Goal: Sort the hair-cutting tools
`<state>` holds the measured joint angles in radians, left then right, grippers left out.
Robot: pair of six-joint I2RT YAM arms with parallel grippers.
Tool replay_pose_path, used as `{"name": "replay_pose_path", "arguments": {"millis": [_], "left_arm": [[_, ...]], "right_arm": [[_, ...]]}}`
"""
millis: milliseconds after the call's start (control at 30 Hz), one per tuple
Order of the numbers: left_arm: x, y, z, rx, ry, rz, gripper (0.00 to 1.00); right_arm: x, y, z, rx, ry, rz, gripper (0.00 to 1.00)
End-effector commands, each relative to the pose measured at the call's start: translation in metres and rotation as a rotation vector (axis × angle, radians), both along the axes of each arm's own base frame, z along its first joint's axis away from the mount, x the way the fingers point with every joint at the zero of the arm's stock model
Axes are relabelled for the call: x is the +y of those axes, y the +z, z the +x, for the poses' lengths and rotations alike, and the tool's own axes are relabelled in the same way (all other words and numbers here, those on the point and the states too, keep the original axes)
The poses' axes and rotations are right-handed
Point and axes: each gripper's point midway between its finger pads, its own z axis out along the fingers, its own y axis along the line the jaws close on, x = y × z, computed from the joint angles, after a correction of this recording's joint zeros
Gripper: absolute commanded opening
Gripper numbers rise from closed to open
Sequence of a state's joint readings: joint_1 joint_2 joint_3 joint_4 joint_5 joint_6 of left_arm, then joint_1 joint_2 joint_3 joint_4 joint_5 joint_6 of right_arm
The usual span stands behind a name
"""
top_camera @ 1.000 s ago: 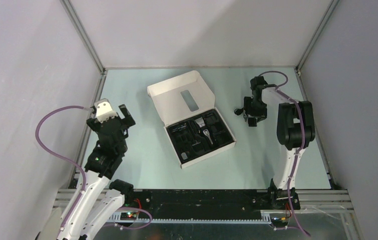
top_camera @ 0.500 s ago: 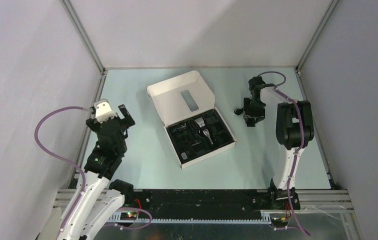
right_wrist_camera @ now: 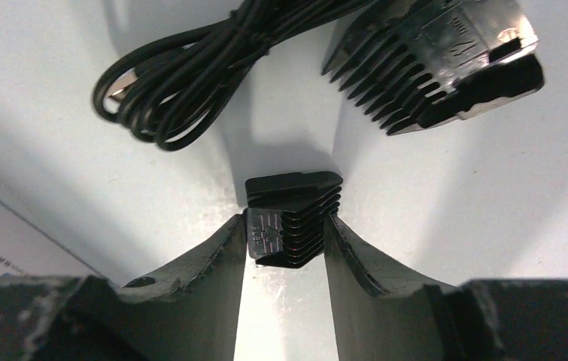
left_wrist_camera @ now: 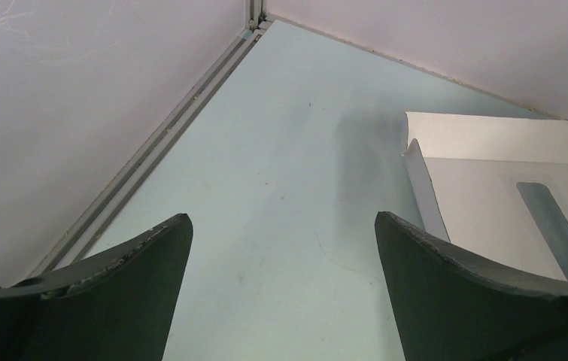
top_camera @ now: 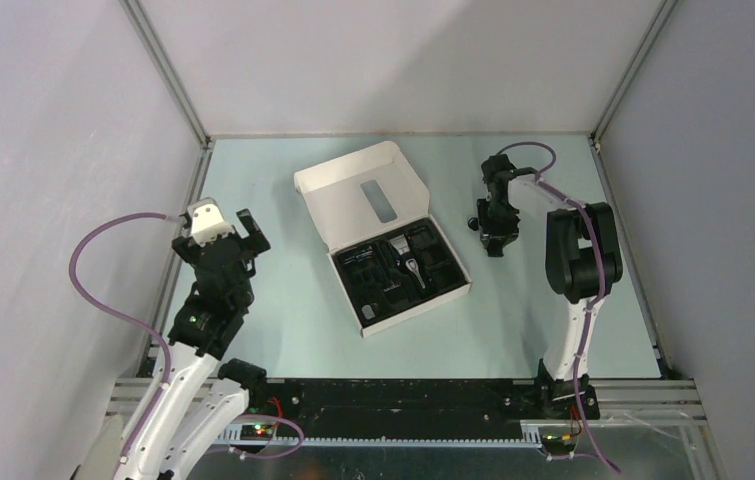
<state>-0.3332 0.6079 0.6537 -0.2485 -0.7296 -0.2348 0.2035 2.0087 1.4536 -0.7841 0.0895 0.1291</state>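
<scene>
Two neighbours crowd right tool (right_wrist_camera: 287,233) gripping small comb (right_wrist_camera: 293,218): cable (right_wrist_camera: 183,83), larger comb (right_wrist_camera: 431,64)

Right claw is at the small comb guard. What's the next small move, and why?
Probably a short straight lift. The right claw has a finger against each side of the small comb guard, which lies on the table near a larger guard and a coiled cable; rising first should clear both before any carry toward the white box.
</scene>
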Motion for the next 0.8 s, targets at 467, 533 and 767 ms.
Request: {"name": "replay_pose_path", "arguments": {"millis": [467,533,767], "left_arm": [[0.000,0.011,0.000,-0.036,-0.001,0.000,0.98],[0.000,0.011,0.000,-0.036,-0.001,-0.001,0.98],[0.000,0.011,0.000,-0.037,0.000,-0.001,0.98]], "right_arm": [[0.014,0.042,-0.003,-0.094,0.062,-0.035,0.24],[0.014,0.044,-0.003,-0.102,0.066,-0.052,0.23],[0.015,0.046,-0.005,-0.112,0.088,-0.125,0.23]]}}
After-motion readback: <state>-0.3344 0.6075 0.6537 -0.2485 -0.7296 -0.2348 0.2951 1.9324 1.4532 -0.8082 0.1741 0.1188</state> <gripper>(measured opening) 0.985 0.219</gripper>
